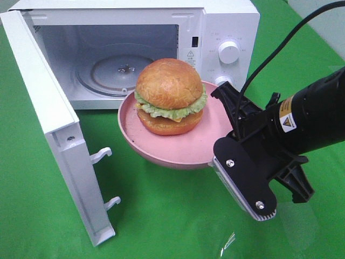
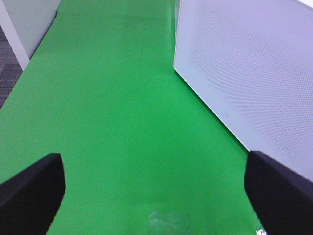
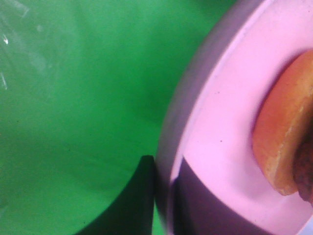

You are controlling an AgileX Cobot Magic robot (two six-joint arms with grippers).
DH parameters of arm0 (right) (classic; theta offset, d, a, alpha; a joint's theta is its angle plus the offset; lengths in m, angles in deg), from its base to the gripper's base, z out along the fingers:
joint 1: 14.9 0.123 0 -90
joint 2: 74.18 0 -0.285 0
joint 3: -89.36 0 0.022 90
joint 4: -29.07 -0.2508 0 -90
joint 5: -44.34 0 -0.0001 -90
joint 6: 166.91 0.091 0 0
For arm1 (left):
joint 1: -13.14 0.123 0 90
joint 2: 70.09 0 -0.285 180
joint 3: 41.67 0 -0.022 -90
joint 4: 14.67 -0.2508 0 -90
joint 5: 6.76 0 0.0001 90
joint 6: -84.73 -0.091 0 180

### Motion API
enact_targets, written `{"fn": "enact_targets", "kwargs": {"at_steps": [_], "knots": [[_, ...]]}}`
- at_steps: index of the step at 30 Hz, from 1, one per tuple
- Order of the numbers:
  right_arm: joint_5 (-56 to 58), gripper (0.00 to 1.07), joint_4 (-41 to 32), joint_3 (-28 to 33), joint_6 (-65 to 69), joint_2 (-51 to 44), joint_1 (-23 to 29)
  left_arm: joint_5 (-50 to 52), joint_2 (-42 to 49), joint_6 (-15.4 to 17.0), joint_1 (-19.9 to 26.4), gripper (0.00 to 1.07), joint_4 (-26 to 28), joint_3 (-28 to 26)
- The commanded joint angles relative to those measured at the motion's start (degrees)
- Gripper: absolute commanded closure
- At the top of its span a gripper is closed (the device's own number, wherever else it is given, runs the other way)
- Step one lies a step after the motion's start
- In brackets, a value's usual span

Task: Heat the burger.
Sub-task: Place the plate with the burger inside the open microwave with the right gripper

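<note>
Plate (image 1: 161, 154) rim pinched by right gripper (image 3: 164, 200) | burger (image 1: 170, 97) before open microwave (image 1: 226, 21) | left gripper (image 2: 156, 191) wide

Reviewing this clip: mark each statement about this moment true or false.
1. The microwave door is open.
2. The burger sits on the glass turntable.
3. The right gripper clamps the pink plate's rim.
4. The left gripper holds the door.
1. True. The microwave door stands swung wide open.
2. False. The burger is on the pink plate, outside the oven in front of its opening. Nothing sits on the glass turntable.
3. True. The right gripper is shut on the plate's rim, one finger on each side.
4. False. The left gripper is open over the green cloth, holding nothing, with the door beside it.
</note>
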Motion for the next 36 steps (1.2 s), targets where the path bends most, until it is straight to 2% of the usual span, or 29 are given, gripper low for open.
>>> {"fn": "enact_targets", "kwargs": {"at_steps": [1,16,36], "knots": [[-4.9,1.07,-0.1,-2.3,1.3,1.1,0.1,0.8,0.9,-0.1,-0.1,0.16,0.2,0.1],[-6.1,1.07,4.0,-10.0,5.1,11.1,1.4,0.8,0.9,-0.1,-0.1,0.16,0.2,0.1],[-4.9,1.07,5.0,-19.9,6.9,19.7,1.4,0.8,0.9,-0.1,-0.1,0.16,0.2,0.1]]}}
